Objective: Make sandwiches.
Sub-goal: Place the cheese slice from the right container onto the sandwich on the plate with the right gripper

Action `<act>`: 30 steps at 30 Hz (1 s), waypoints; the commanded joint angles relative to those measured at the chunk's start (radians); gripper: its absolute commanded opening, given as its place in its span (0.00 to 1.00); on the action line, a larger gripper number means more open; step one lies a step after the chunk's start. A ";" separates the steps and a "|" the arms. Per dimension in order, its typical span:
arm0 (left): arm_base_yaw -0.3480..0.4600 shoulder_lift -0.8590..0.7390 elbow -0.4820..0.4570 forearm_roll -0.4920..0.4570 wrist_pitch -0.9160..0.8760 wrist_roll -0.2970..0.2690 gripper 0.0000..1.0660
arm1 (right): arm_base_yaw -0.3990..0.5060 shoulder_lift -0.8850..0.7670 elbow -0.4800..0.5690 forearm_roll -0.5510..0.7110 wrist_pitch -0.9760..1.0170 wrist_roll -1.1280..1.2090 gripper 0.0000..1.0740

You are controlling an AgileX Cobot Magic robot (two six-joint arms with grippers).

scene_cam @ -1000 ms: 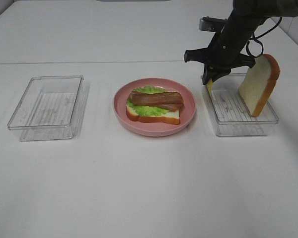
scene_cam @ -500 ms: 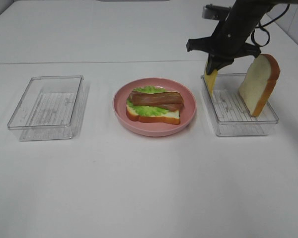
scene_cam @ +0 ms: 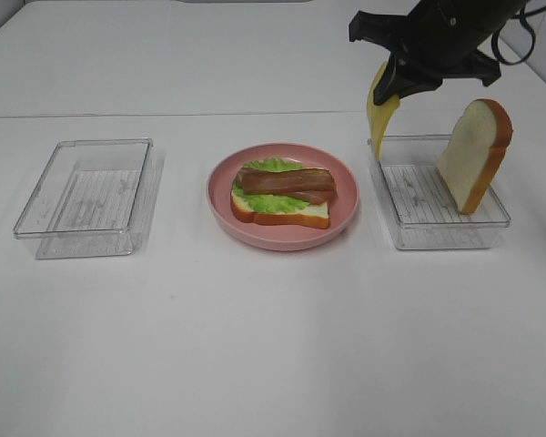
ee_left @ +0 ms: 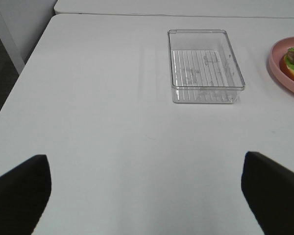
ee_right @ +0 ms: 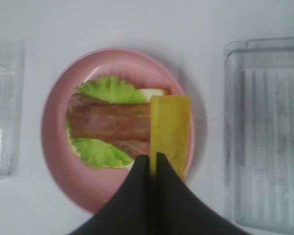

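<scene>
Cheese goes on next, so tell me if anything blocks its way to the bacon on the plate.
Nothing visible does. The cheese hangs from the right gripper, with only open air between it and the bacon.

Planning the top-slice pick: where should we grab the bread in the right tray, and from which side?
Probably its upper crust edge, coming from above. The bread stands almost upright in the tray, leaning slightly, so its top is free and both flat faces can be pinched.
</scene>
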 commanded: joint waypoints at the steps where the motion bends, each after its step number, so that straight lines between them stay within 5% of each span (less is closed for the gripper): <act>1: 0.004 -0.017 0.002 -0.008 -0.016 -0.006 0.94 | 0.006 -0.061 0.110 0.155 -0.096 -0.117 0.00; 3: 0.004 -0.017 0.002 -0.008 -0.016 -0.006 0.94 | 0.006 -0.071 0.169 0.411 -0.098 -0.314 0.00; 6: 0.004 -0.017 0.002 -0.008 -0.016 -0.006 0.94 | 0.006 -0.067 0.178 0.473 -0.090 -0.367 0.00; 8: 0.004 -0.017 0.002 -0.008 -0.016 -0.006 0.94 | 0.006 -0.033 0.178 0.748 -0.058 -0.574 0.00; 14: 0.004 -0.017 0.002 -0.008 -0.016 -0.006 0.94 | 0.019 0.064 0.164 1.003 -0.063 -0.708 0.00; 27: 0.004 -0.017 0.002 -0.008 -0.016 -0.006 0.94 | 0.122 0.330 -0.055 0.998 -0.058 -0.641 0.00; 30: 0.004 -0.017 0.002 -0.008 -0.016 -0.006 0.94 | 0.119 0.364 -0.082 0.919 -0.068 -0.595 0.00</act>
